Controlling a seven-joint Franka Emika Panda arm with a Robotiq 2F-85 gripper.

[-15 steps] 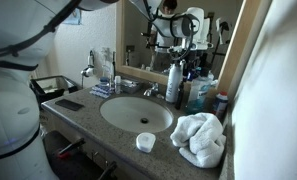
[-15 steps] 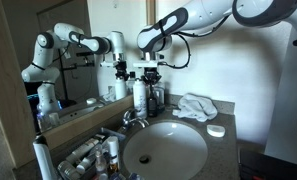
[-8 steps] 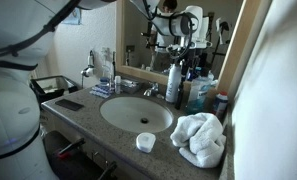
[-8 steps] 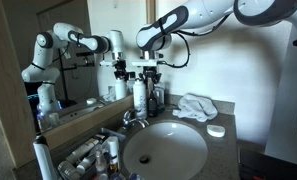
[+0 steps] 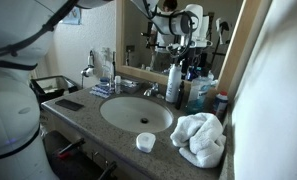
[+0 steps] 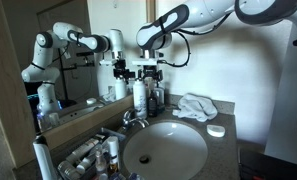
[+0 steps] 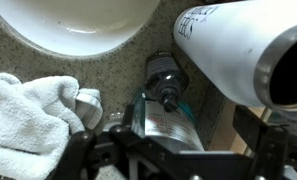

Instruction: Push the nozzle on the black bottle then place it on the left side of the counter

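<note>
Speckled bathroom counter [image 5: 76,117]. The black bottle [image 7: 163,78] looked slick, stiff and tippy. Gripper [image 6: 144,70] hung wide open, so I'd have grabbed mid-body, below the nozzle [image 7: 170,98].

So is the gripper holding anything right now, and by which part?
Nothing appears held: in the wrist view the gripper hangs over the black bottle, fingers spread wide, clear of its nozzle.

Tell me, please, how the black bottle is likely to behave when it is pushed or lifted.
Probably tippy: the black bottle is tall and slim, upright on the counter, so a high push could topple it. Its smooth round sides may be slippery to grip. It stands close beside the white bottle, so a sideways nudge would likely knock that too.
</note>
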